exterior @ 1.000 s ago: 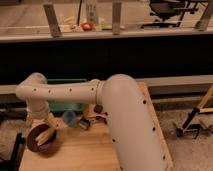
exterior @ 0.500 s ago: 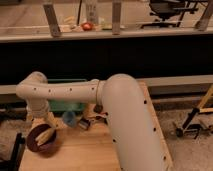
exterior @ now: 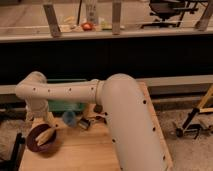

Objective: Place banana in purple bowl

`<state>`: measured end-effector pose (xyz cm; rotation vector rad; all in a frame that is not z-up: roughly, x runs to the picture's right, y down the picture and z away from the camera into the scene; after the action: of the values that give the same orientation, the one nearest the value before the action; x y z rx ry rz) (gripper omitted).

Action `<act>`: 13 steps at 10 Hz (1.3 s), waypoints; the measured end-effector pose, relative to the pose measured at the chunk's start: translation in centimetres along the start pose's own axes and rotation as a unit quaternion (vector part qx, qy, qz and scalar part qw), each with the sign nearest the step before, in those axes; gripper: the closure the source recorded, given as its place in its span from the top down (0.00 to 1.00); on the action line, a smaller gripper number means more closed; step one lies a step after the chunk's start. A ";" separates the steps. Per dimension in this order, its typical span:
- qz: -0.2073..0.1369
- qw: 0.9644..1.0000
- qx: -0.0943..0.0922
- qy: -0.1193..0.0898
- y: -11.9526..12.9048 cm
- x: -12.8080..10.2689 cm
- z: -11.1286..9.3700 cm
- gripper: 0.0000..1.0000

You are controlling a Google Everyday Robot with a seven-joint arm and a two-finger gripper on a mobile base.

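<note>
The pincer [exterior: 49,124] is hanging down at the lower left of the frame, right over the purple bowl [exterior: 33,144]. It is reaching the top end of the banana [exterior: 45,135], but it is not squeezing the banana, though I cannot tell how far open it is. The banana is lying tilted inside the purple bowl, which is sitting on the table [exterior: 85,152], and a little blue cup [exterior: 69,119] is standing just beside the bowl, to its upper right, with a green tray [exterior: 67,106] sitting behind the cup.
</note>
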<state>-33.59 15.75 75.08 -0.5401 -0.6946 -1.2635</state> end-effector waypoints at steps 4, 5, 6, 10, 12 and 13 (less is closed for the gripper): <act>-0.002 1.000 0.003 0.003 -0.3 0.0 0.0 0.80; -0.002 1.000 0.003 0.003 -0.3 0.1 0.0 0.80; -0.002 1.000 0.003 0.003 -0.3 0.1 0.0 0.80; -0.002 1.000 0.003 0.003 -0.3 0.1 0.0 0.80; -0.002 1.000 0.003 0.003 -0.3 0.1 0.0 0.80; -0.002 1.000 0.003 0.003 -0.3 0.1 0.0 0.80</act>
<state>-33.92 15.65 75.13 -0.5295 -0.6941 -1.2664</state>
